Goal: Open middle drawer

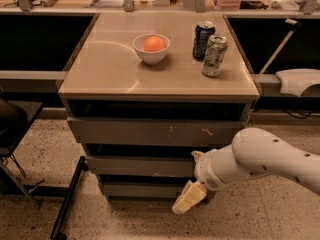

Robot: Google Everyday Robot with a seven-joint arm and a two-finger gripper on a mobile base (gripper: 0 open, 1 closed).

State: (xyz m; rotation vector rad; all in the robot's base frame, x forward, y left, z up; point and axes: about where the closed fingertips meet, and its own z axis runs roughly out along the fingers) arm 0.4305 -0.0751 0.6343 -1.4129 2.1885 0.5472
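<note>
The cabinet has three drawer fronts under its tan top. The middle drawer (140, 165) is a plain grey-brown front without a handle, below the taller scratched top drawer (150, 131) and above the small bottom drawer (142, 189). It looks closed or nearly so. My gripper (186, 199), cream-coloured on the end of the white arm (260, 159), hangs tilted down-left in front of the bottom drawer's right end. It is just below the middle drawer's right part. Its wrist covers the right end of the middle drawer.
On the cabinet top stand a white bowl (151, 49) with an orange, a dark blue can (203, 40) and a green-white can (214, 56). A black chair (12, 124) and a black floor bar (67, 199) are at the left. A white object (299, 81) sits on the right ledge.
</note>
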